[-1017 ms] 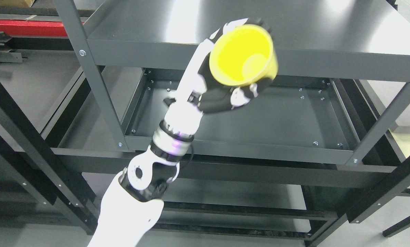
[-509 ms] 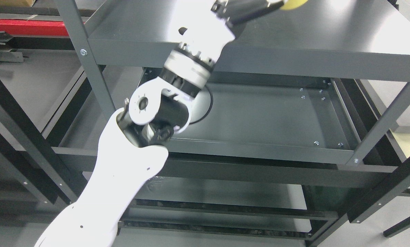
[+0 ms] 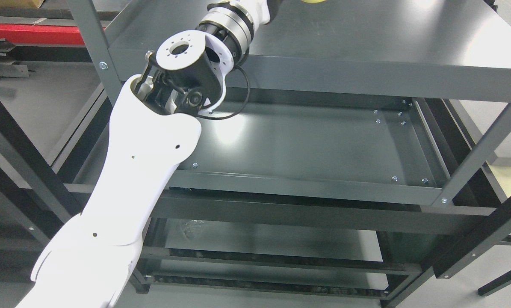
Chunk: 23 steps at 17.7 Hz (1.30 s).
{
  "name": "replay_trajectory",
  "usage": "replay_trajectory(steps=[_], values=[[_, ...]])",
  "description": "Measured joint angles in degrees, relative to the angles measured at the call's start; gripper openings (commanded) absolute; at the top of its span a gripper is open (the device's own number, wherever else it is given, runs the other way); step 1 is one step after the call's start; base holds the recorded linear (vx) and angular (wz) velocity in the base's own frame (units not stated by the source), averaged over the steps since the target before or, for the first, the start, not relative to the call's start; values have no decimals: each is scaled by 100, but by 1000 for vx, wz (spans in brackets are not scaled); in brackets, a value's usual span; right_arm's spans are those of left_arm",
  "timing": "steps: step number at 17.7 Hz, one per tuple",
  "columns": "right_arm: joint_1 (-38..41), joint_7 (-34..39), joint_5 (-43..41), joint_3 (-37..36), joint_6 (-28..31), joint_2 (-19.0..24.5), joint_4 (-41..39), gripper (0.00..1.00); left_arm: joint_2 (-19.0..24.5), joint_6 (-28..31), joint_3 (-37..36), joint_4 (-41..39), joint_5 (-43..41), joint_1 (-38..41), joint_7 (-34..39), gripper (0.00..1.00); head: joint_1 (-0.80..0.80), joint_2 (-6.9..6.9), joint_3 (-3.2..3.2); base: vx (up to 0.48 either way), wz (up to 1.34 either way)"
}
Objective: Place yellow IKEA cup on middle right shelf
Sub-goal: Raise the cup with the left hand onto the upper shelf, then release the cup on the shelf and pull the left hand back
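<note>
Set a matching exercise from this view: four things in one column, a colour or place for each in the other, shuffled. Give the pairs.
Things:
1. cup
2. left arm
3. bar
4. middle shelf

Descriptions:
A. red, at upper left
B. white, entering from lower left
C. yellow sliver at the top edge
D. dark grey tray with raised rim, nothing on it

Pairs: 1-C, 2-B, 3-A, 4-D

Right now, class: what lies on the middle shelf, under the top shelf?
The middle shelf shows only bare metal and screws. The top shelf and the left arm cover its rear and left parts.
</note>
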Motion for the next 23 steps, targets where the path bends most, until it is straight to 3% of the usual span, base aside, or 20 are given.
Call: replay_trajectory(steps=[2,9,23], values=[[0,0,0,0,0,0,0,99,0,206,48,198,-73,-62,3,63,0,0,0,0,0],[0,0,0,0,0,0,0,99,0,657,89,611,-180,-143,-276,96,0,0,0,0,0],[0,0,0,0,-29,0,0,99,0,697,219,138,-321,-104,-480,99,0,0,0,0,0]])
